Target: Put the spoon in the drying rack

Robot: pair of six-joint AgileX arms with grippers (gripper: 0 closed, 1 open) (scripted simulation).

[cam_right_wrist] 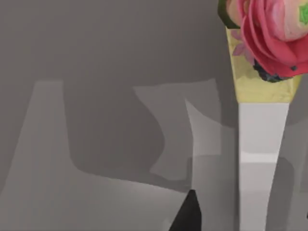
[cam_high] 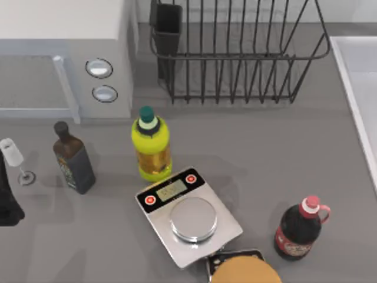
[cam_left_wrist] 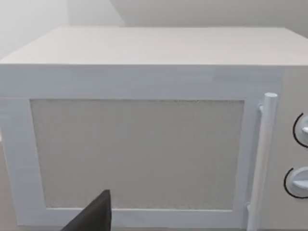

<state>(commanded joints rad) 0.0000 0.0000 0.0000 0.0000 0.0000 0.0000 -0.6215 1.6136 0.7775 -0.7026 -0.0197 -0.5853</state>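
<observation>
Grey desk surface runs across the top view, with a white microwave (cam_high: 65, 53) at the back left and the drying rack (cam_high: 238, 53) at the back centre. The rack's dark utensil cup (cam_high: 168, 35) stands at its left corner.

The left arm (cam_high: 8, 203) sits at the desk's left edge. A dark part of the left hand (cam_left_wrist: 96, 216) shows in the left wrist view, facing the microwave door. Whether that hand is open or closed cannot be told, and nothing can be seen in its grip. A dark tip of the right hand (cam_right_wrist: 188, 214) hangs over bare desk, its state also impossible to tell.

Near that tip lies a flat white strip (cam_right_wrist: 262, 144) with a yellow band and a pink rose shape, cut off by the frame. It may be the spoon, but this is uncertain. A small white stemmed object (cam_high: 15, 159) beside the left arm is hard to identify.

A round tan shape (cam_high: 244, 272) is cut off at the front edge. A dark bottle (cam_high: 73, 159), a yellow bottle (cam_high: 151, 147), a scale (cam_high: 188, 215) and a red-capped bottle (cam_high: 300, 230) stand mid-desk. Open desk lies between them and the rack, and a white tray (cam_high: 359, 88) borders the right side.
</observation>
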